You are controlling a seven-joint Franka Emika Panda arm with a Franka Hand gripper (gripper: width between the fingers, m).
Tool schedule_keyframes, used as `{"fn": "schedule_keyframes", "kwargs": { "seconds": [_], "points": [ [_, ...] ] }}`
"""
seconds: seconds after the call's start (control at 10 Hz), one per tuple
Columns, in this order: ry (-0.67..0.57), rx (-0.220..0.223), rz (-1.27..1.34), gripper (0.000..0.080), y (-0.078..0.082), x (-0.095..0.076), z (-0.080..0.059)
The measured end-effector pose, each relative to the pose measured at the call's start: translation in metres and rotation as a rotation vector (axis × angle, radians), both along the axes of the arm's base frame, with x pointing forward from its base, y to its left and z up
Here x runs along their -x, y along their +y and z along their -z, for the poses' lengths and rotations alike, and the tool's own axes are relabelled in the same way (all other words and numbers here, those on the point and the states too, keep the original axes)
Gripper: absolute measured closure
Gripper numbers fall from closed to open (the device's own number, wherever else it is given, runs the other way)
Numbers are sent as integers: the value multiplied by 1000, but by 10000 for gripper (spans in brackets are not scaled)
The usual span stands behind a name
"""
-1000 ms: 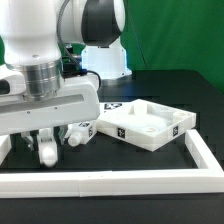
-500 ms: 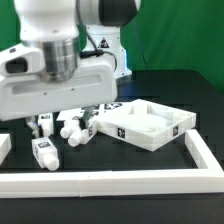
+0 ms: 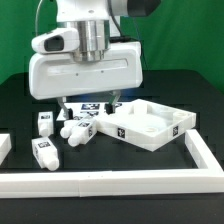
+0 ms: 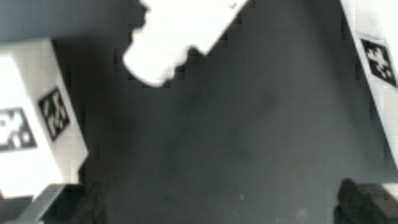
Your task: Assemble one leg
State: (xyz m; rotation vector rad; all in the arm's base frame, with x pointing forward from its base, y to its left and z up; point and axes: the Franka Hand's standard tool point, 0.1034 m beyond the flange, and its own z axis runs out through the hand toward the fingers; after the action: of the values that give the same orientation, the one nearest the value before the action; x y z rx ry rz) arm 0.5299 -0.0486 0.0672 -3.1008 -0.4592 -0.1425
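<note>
Several small white legs with black-and-white tags lie on the dark table. One leg [image 3: 45,122] and another [image 3: 42,152] are at the exterior view's left, and two more [image 3: 76,130] lie together beside the tabletop [image 3: 150,125]. My gripper [image 3: 90,103] hangs open and empty above the table, between the legs and the tabletop. In the wrist view the gripper [image 4: 214,205] shows its dark fingertips [image 4: 54,205] far apart with bare table between them. A blurred white leg [image 4: 178,40] lies ahead of them, and a tagged white part [image 4: 36,110] is at one side.
A white rail [image 3: 120,185] runs along the table's front and turns back at the exterior view's right [image 3: 205,150]. A short white piece [image 3: 4,146] is at the left edge. The tabletop's raised rim stands just right of my fingers in the exterior view.
My gripper has moved from over the left legs to the exterior view's right and risen. The legs at the left are now uncovered and lie still.
</note>
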Motion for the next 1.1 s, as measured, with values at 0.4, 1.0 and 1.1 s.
{"fn": "schedule_keyframes", "kwargs": {
  "seconds": [0.4,1.0,1.1],
  "points": [
    [-40,15,-75,151,18,6,5],
    [-43,28,-210,151,64,26,22],
    [-43,28,-210,151,65,26,22]
  ]
}}
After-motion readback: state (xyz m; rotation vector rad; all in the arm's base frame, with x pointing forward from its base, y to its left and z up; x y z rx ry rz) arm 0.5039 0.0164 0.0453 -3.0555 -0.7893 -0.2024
